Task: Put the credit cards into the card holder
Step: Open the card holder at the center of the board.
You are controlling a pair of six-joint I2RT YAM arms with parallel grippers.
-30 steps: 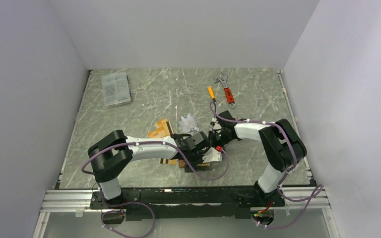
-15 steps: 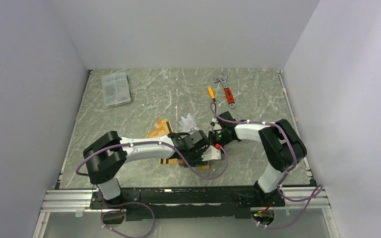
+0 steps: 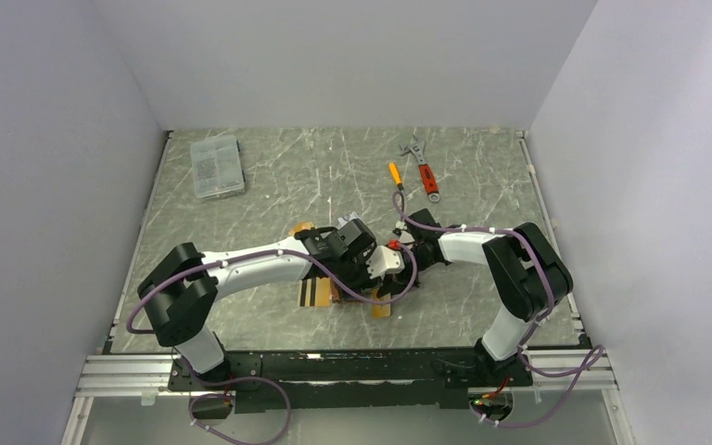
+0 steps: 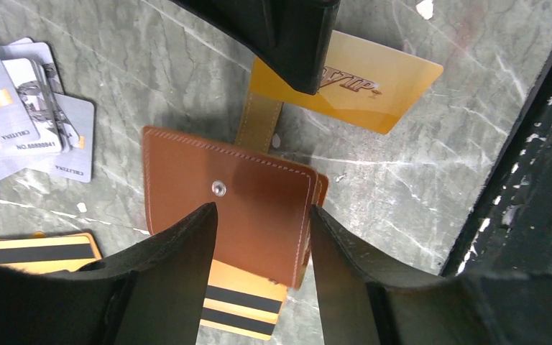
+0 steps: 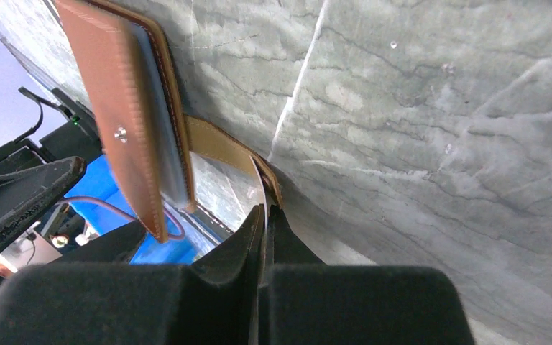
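Note:
The tan-brown card holder [image 4: 259, 194] shows its cover with the snap in the left wrist view. My left gripper [image 4: 262, 215] stands half open over it, one finger across the cover's face and the other at its right edge. In the right wrist view the cover [image 5: 126, 108] stands raised off the table. My right gripper [image 5: 264, 215] is shut on a gold VIP card beside the holder's tan strap [image 5: 223, 147]. Credit cards lie around: silver ones [image 4: 21, 108] and a gold striped one [image 4: 244, 302]. In the top view the arms hide the holder.
A clear parts box [image 3: 216, 167] sits at the far left. A red-handled wrench [image 3: 424, 167] and an orange screwdriver [image 3: 395, 173] lie at the back, just right of centre. Another striped card [image 3: 315, 292] and an orange card [image 3: 382, 306] rest near the table's front. Walls enclose three sides.
My left gripper has risen, and its jaws have narrowed. The striped card it covered now shows. The right gripper stays shut in place.

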